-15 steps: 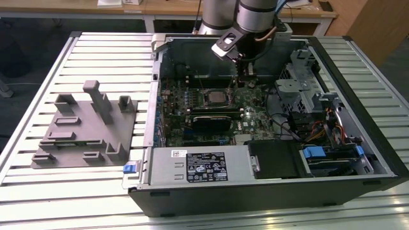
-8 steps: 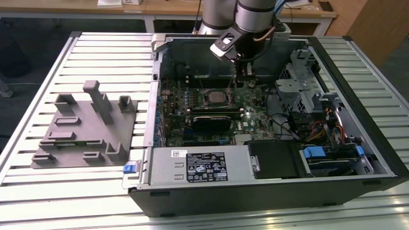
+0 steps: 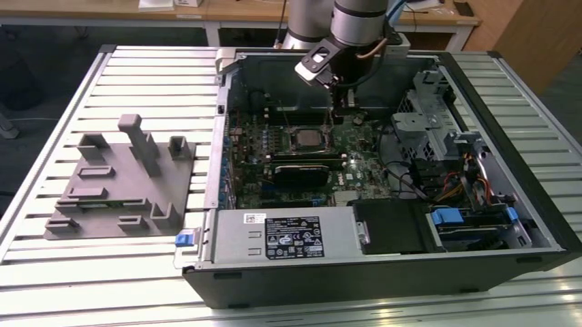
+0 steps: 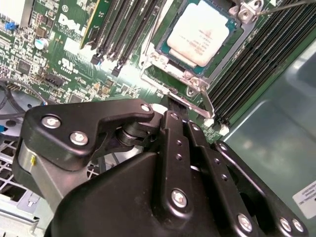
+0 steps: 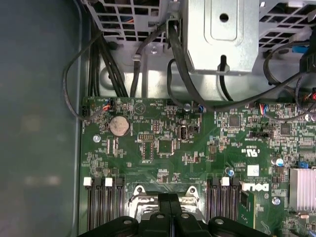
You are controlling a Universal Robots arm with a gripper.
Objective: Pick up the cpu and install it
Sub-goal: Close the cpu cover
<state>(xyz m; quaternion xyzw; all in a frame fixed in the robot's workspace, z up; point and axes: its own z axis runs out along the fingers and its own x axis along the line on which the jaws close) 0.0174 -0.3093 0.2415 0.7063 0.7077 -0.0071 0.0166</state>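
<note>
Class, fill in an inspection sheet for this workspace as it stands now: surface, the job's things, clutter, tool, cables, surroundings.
Surface: slatted metal table carrying an open computer case.
Job's things: cpu lies in its socket on the green motherboard, silvery top up.
Clutter: grey moulded fixture beside the case, on the exterior view's left.
Tool: tool shut, holding nothing that can be seen, hanging over the board close to the socket.
Cables: black cables run down to the board; coloured wires towards the exterior view's right inside the case.
Surroundings: wooden desks behind the table.
</note>
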